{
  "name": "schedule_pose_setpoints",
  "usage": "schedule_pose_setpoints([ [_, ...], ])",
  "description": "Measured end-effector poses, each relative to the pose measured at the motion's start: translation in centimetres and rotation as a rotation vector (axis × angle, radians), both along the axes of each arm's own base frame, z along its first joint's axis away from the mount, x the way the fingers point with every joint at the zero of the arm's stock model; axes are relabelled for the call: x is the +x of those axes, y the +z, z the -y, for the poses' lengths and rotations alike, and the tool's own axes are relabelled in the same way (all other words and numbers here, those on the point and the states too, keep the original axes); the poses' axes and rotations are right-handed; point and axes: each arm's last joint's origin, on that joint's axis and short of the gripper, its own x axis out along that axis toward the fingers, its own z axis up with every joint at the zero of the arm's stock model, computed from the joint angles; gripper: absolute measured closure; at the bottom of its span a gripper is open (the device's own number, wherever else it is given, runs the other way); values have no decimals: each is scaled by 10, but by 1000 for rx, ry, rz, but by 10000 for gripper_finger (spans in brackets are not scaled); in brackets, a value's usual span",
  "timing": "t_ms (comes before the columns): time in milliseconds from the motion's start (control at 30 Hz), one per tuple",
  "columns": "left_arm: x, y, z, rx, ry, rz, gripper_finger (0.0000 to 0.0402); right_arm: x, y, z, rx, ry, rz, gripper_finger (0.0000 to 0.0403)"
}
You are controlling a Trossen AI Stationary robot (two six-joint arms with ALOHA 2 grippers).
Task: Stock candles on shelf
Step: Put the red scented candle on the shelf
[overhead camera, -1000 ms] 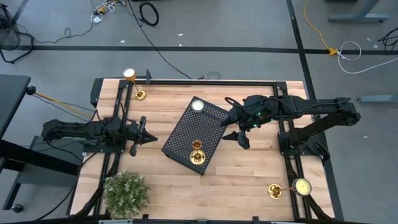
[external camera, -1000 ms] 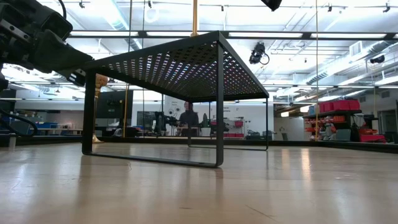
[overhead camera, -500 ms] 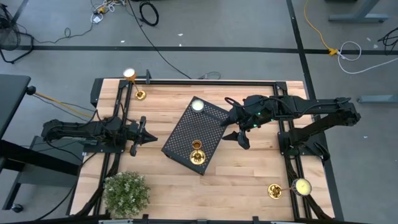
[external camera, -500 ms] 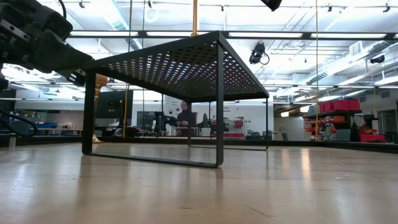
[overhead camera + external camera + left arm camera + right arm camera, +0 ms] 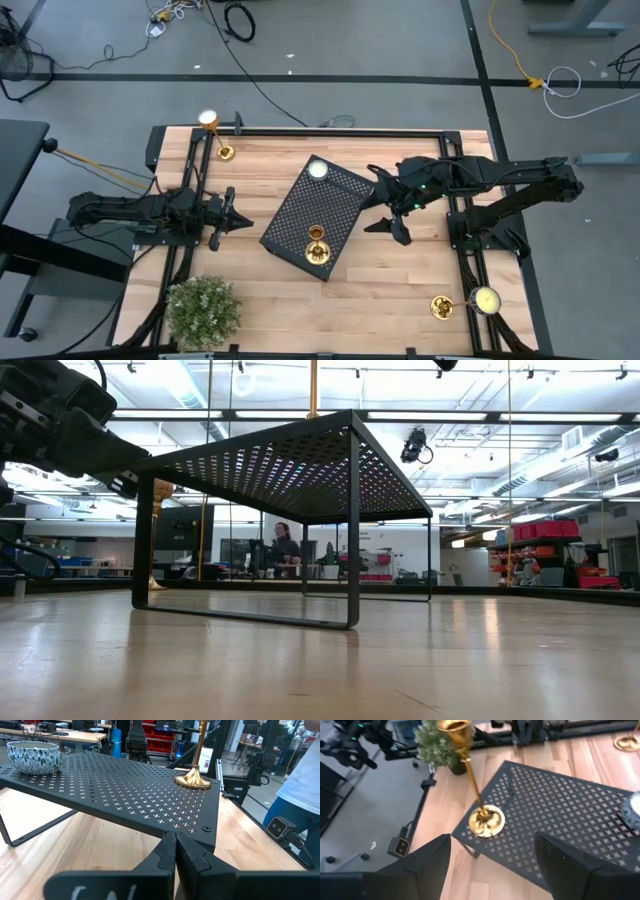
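A wooden desk (image 5: 400, 290) carries a black shelf (image 5: 300, 225), set askew at its centre, its perforated top raised on thin legs as the low view shows (image 5: 300, 455). A bushy plant (image 5: 204, 310) stands at the desk's 7 o'clock corner.

The right arm reaches in from 3 o'clock; its claw (image 5: 390, 205) hangs just off the shelf's 3 o'clock edge, jaws spread wide and empty, the two fingers (image 5: 427, 865) framing the shelf in the right wrist view. The left arm lies at 9 o'clock, its claw (image 5: 232, 212) closed on nothing, pointing at the shelf and apart from it; the wrist view shows the fingers (image 5: 172, 855) pressed together.

One candle (image 5: 316, 246) stands upright on the shelf near its 6 o'clock corner, brass base (image 5: 486, 820) on the mesh. A second candle (image 5: 224, 152) stands on the desk at 11 o'clock, a third (image 5: 441, 306) at 5 o'clock. A small patterned bowl (image 5: 317, 169) sits on the shelf's 12 o'clock corner.

In the room behind, a person (image 5: 283, 545) is seen beneath the shelf.
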Motion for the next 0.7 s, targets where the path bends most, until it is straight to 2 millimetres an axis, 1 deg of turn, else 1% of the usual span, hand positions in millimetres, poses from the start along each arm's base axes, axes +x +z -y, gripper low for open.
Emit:
schedule_pose_setpoints([
  [167, 0, 0, 0, 0, 0, 0, 387, -16, -21, -5, 15, 16, -20, 117],
  [333, 0, 0, 0, 0, 0, 0, 387, -30, -33, -7, 12, 33, -38, 117],
  [500, 0, 0, 0, 0, 0, 0, 387, -41, -32, -5, 7, 37, -11, 117],
  [700, 0, 0, 0, 0, 0, 0, 387, -53, -28, -4, -54, 95, 46, 117],
])
